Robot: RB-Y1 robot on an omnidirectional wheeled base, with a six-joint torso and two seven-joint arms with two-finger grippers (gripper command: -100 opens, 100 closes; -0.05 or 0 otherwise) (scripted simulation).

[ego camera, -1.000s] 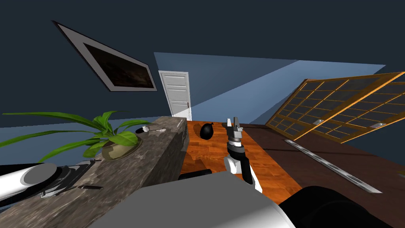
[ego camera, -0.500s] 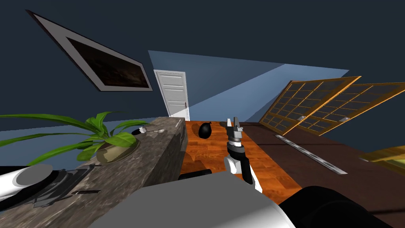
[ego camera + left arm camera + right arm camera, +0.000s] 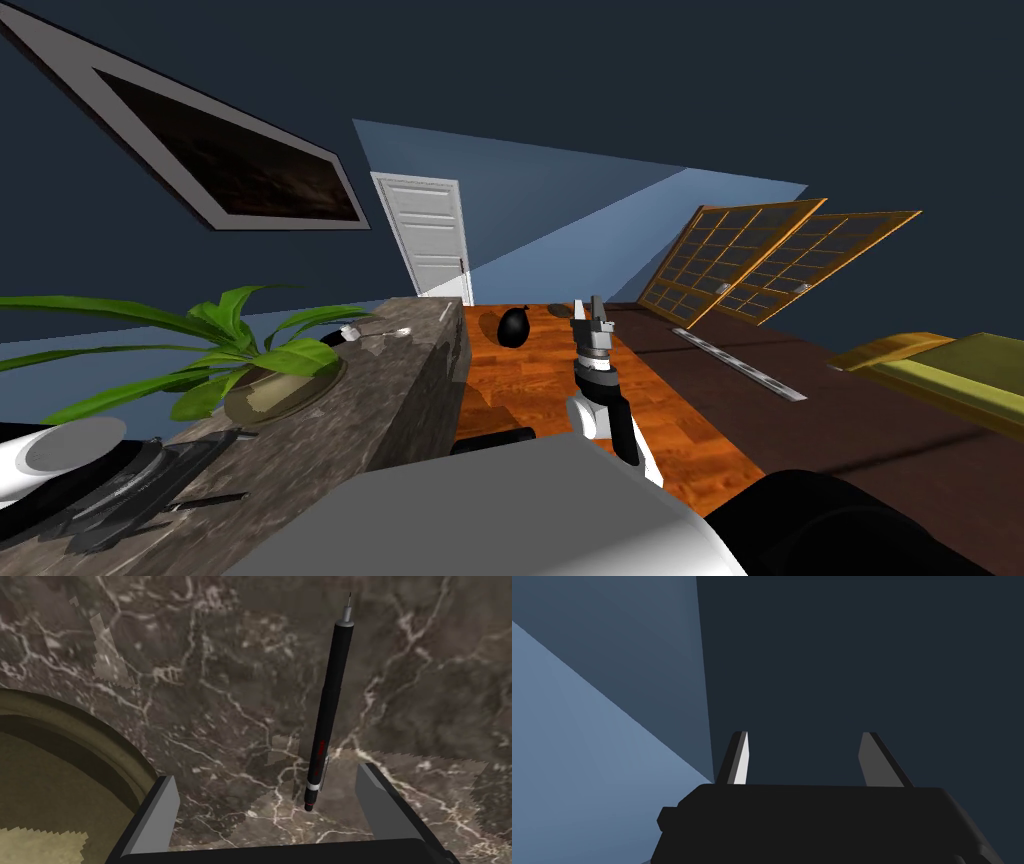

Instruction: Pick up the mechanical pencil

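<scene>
Hovering over the mechanical pencil (image 3: 327,711), left gripper (image 3: 267,773) fingers apart; pencil lies off-centre near one finger, so closing may roll it across the surface (image 3: 400,676); right gripper (image 3: 804,733) fingers also apart.

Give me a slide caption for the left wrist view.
Open left gripper above the black pencil on a veined stone top, beside a pot.

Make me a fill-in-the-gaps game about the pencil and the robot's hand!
1. The mechanical pencil is coloured ____.
2. It lies on the marbled counter, and the left gripper above it has its fingers ____.
3. The pot beside the pencil holds a green ____.
Missing words: black; open; plant.
</scene>
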